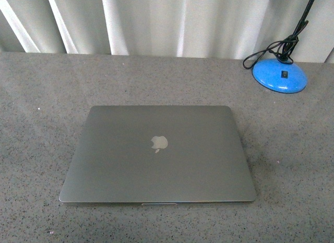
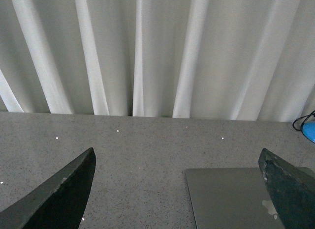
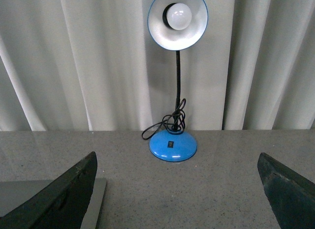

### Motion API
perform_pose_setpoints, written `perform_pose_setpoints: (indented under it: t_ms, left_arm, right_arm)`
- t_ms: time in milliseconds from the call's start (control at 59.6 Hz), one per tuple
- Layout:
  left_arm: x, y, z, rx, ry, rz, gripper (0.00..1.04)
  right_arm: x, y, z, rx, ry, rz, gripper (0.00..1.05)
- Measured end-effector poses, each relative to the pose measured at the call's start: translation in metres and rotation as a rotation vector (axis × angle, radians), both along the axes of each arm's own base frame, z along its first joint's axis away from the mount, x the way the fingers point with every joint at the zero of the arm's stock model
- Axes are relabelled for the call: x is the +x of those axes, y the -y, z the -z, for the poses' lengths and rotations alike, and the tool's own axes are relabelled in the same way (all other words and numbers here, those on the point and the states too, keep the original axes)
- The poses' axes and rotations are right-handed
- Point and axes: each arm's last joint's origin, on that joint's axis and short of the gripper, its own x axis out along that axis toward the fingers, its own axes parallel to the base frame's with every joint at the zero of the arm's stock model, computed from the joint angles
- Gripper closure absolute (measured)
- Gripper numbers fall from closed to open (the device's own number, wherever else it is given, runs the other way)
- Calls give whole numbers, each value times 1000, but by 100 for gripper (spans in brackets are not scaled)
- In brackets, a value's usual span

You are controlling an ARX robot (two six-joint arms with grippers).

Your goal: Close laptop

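The laptop, a slim grey metal one with a shiny apple logo, lies flat on the grey table with its lid down. Neither arm shows in the front view. In the left wrist view my left gripper is open above the table, and a corner of the laptop lies between its dark fingers. In the right wrist view my right gripper is open too, with bare table between its fingers and an edge of the laptop beside one of them.
A blue desk lamp stands at the back right, its base and black cord on the table; its lamp head faces the right wrist camera. Pale curtains hang along the table's far edge.
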Motion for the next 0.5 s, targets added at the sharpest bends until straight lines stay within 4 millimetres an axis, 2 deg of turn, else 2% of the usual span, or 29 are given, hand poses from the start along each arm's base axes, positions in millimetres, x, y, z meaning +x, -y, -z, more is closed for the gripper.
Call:
perform_pose_setpoints:
  t_ms: [503]
  left_arm:
    - [0,0,0,0,0,0,7]
  right_arm:
    - [0,0,0,0,0,0,10]
